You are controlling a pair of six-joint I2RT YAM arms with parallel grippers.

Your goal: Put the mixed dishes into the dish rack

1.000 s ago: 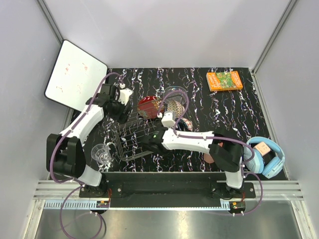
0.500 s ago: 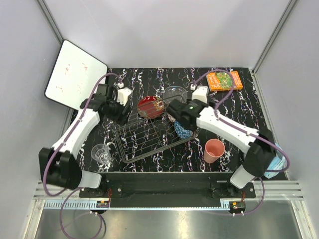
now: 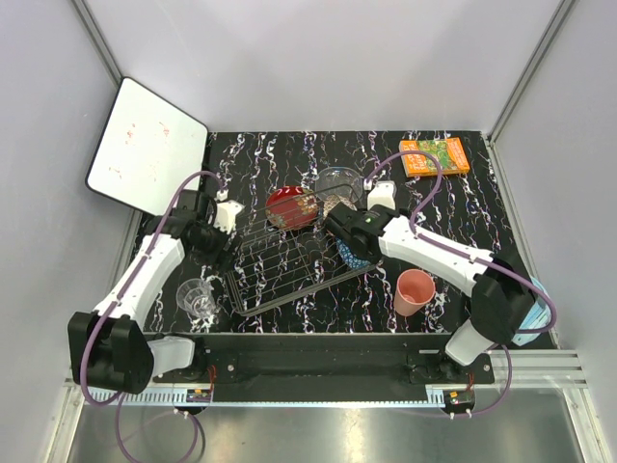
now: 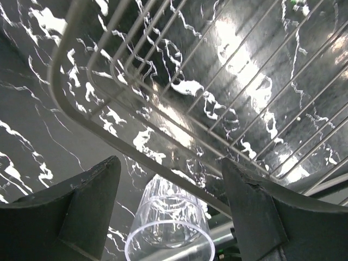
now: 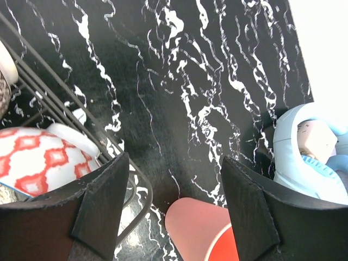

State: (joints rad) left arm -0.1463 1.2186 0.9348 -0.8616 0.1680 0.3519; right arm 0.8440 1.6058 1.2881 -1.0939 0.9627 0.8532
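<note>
Left wrist | clear glass cup (image 4: 168,232) | framed by spread left pincer (image 4: 169,166)

The tumbler (image 3: 198,295) stands left of the dish rack (image 3: 280,268) (the other cup (image 3: 415,290), right).

The counter (image 3: 463,207) is black with white squiggly lines. The wire dish rack (image 3: 284,270) sits on it, with one corner right in front of the left tool (image 4: 168,179). Its other end is beside the right tool (image 5: 171,174). The clear glass cup (image 4: 169,228) stands close to the left tool, just outside the rack. The salmon-pink cup (image 5: 198,231) is near the right tool. The blue headphones (image 5: 310,147) are farther out on that side. The orange book (image 3: 435,156) lies well apart from both tools.
</note>
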